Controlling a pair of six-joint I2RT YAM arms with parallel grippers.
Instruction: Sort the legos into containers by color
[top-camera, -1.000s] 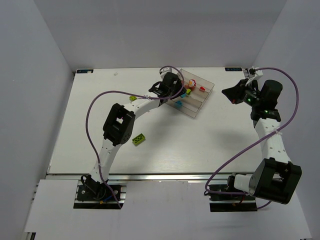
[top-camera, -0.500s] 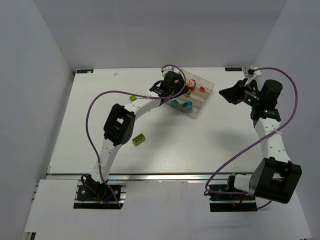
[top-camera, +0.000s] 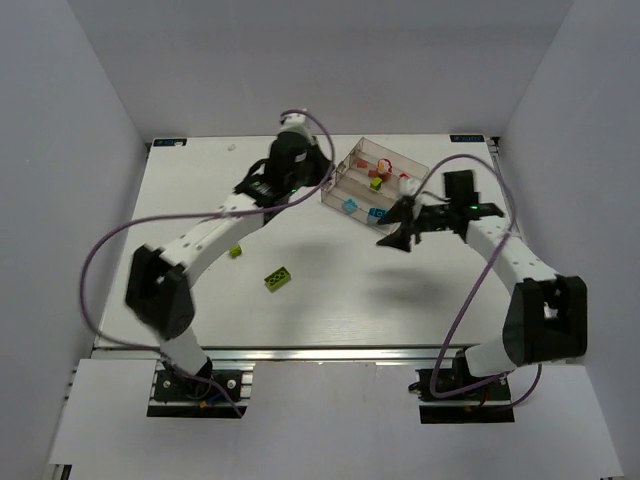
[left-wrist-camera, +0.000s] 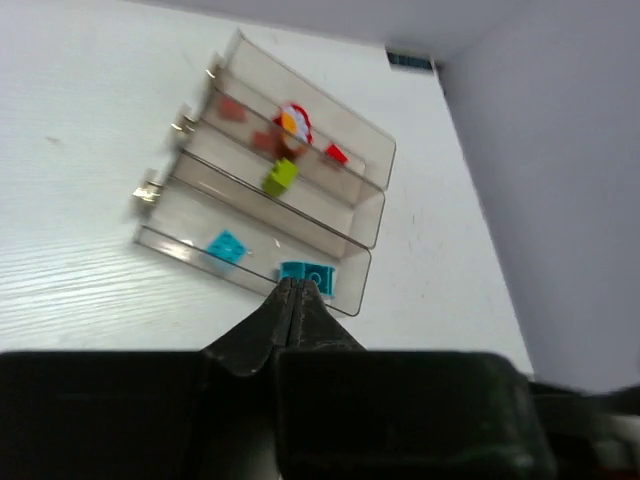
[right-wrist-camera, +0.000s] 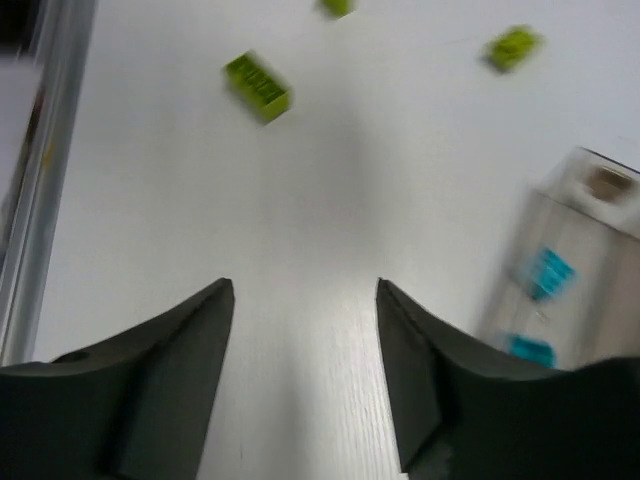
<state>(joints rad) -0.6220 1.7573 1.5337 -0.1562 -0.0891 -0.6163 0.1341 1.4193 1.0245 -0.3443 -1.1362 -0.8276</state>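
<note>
Overhead and both wrist views – one blurrily, apparently – share tray (top-camera: 345, 185)

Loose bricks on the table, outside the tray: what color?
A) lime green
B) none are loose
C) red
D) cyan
A: a larger lime green brick and a smaller lime green brick lie on the table, while the red pieces and cyan bricks in view all sit inside the tray.
</note>
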